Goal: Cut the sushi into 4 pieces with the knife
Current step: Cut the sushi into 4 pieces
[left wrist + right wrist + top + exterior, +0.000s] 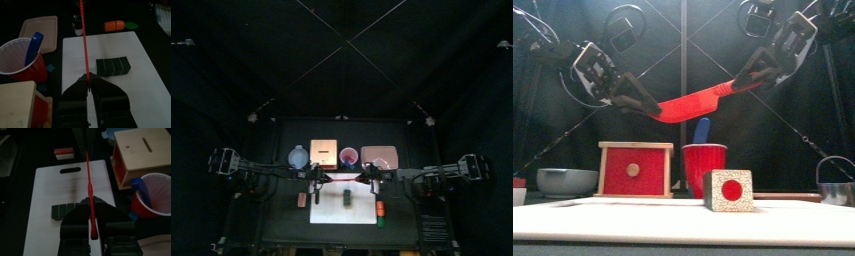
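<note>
The red toy knife [694, 102] hangs in the air above the table, held at both ends. My left gripper [640, 103] is shut on its broad blade end, my right gripper [748, 84] on its thin handle end. In the left wrist view the knife [83, 45] shows edge-on, running out from the shut jaws [88, 77]. The right wrist view shows its handle [90, 188] between shut jaws [91, 203]. The dark green sushi roll [112, 66] lies whole on the white cutting board [133, 50], below the knife. Seen from the front, the roll [728, 190] shows its red and white end.
Behind the board stand the wooden box with a red front [636, 170], the red cup [704, 165] holding a blue knife [702, 130], the blue-grey bowl [567, 181] and the pink tray [37, 27]. An orange toy [115, 24] lies right of the board, a red-and-white one [63, 153] left.
</note>
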